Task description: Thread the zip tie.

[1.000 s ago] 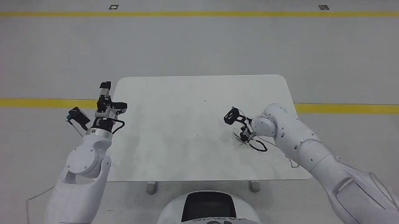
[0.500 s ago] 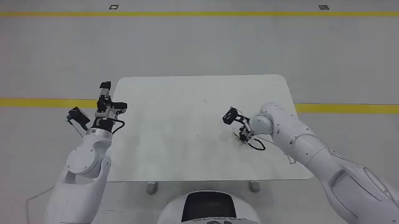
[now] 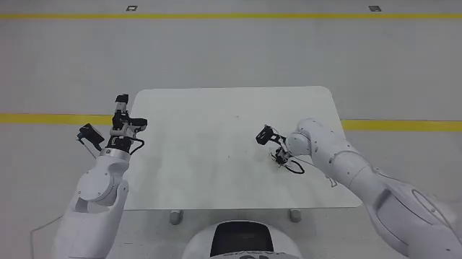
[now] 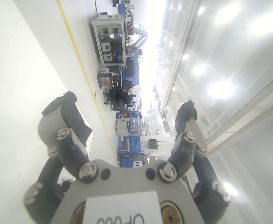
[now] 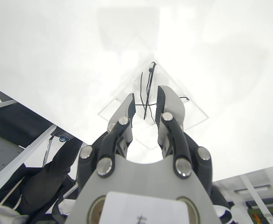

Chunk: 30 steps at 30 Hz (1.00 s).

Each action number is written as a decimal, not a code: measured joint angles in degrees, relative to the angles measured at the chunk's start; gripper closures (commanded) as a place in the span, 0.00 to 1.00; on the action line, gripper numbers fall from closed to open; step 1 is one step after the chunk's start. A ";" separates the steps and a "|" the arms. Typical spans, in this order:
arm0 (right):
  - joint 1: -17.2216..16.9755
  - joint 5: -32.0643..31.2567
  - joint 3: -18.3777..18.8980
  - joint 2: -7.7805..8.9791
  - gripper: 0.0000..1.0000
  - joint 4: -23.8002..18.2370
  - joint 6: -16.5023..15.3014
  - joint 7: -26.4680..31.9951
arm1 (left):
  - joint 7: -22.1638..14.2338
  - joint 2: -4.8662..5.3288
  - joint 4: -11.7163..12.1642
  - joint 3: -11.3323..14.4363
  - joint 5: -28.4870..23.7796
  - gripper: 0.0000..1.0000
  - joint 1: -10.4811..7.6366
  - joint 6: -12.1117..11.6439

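Bright workshop hall, pale floor with a yellow line [image 3: 231, 16] running across it, and a white table [image 3: 216, 115] in front of the robot. On the right half of the table sits a clear square tray [image 5: 192, 117], and the zip tie [image 5: 150, 82] is lying in it, a thin black strip with its little head at the end farthest from the wrist. A couple more thin black strands cross over it, kinda hard to tell them apart tbh. The right gripper [image 5: 145, 93] hangs right over that tray with its fingers spread, one on each side of the tie, not pinching anything. Can't tell if the tips actually touch the tray.

The left gripper [image 4: 128, 100] is off at the table's left edge, well apart from the tray, pointed out at the hall. Its fingers are wide apart too, and there's nothing between them.
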 measured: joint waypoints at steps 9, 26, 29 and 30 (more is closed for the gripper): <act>1.28 -0.20 -1.78 -1.82 0.84 4.11 0.00 -1.53 | 0.00 0.00 0.00 0.00 0.00 0.00 0.00 0.00; 2.10 -0.49 -2.42 -3.97 0.86 8.43 0.00 -4.61 | 0.00 0.00 0.00 0.00 0.00 0.00 0.00 0.00; 2.15 -1.05 -2.29 -4.19 0.87 8.82 0.00 -4.93 | 0.00 0.00 0.00 0.00 0.00 0.00 0.00 0.00; 2.15 -1.25 -2.25 -4.28 0.88 8.90 0.00 -4.92 | 0.00 0.00 0.00 0.00 0.00 0.00 0.00 0.00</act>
